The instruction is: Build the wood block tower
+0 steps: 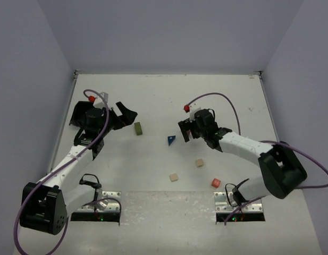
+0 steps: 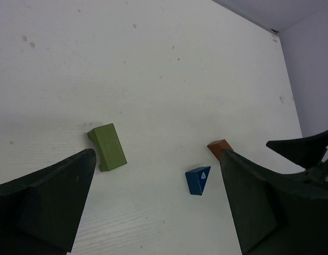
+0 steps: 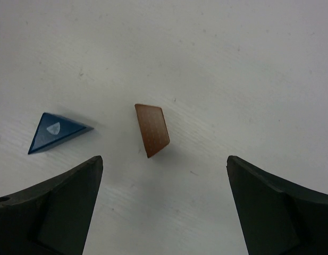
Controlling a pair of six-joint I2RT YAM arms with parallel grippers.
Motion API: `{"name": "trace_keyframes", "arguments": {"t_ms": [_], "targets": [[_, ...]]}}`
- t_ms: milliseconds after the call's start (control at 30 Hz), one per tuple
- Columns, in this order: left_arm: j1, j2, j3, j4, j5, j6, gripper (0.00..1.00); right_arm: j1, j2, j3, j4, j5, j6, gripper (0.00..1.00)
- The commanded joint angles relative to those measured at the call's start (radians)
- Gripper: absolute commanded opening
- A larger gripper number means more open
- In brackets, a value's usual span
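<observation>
The olive-green oblong (image 1: 138, 128) lies flat just right of my left gripper (image 1: 126, 111), which is open and empty above the table. It also shows in the left wrist view (image 2: 107, 146), ahead of the open gripper (image 2: 158, 155). The blue wedge (image 1: 171, 139) lies mid-table, left of my right gripper (image 1: 184, 133), which is open and empty. An orange-brown block (image 3: 151, 129) lies just ahead of the right gripper (image 3: 164, 160), with the wedge (image 3: 55, 132) to its left. Two tan cubes (image 1: 199, 163) (image 1: 174, 177) and the red cube (image 1: 216, 183) lie apart nearer the bases.
The white table (image 1: 153, 95) is walled at the back and on both sides. Metal base plates (image 1: 102, 204) (image 1: 233, 202) hold the arms at the near edge. Purple cables loop over both arms. In the left wrist view the right gripper's finger (image 2: 304, 149) shows at the right.
</observation>
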Motion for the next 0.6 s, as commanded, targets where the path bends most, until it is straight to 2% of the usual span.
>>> {"name": "trace_keyframes", "arguments": {"t_ms": [0,100,233,400,433,500,567], "targets": [[0.009,-0.010,0.015,0.073,0.022,0.001,1.00,-0.059,0.120,0.098,0.061,-0.124,-0.044,0.97],[0.010,-0.015,0.013,0.072,0.018,0.004,1.00,-0.071,0.217,0.120,0.096,-0.212,-0.068,0.93],[0.010,-0.019,0.011,0.074,0.015,0.004,1.00,-0.074,0.333,0.199,0.050,-0.216,-0.071,0.84],[0.010,-0.021,0.009,0.075,0.018,0.004,1.00,-0.073,0.360,0.218,0.050,-0.203,-0.059,0.60],[0.010,-0.021,0.010,0.075,0.020,0.005,1.00,-0.073,0.359,0.215,0.053,-0.200,-0.059,0.52],[0.010,-0.022,0.010,0.073,0.015,0.005,1.00,-0.073,0.358,0.212,0.050,-0.187,-0.059,0.46],[0.010,-0.023,0.010,0.074,0.014,0.005,1.00,-0.073,0.351,0.202,0.048,-0.168,-0.060,0.35]]}}
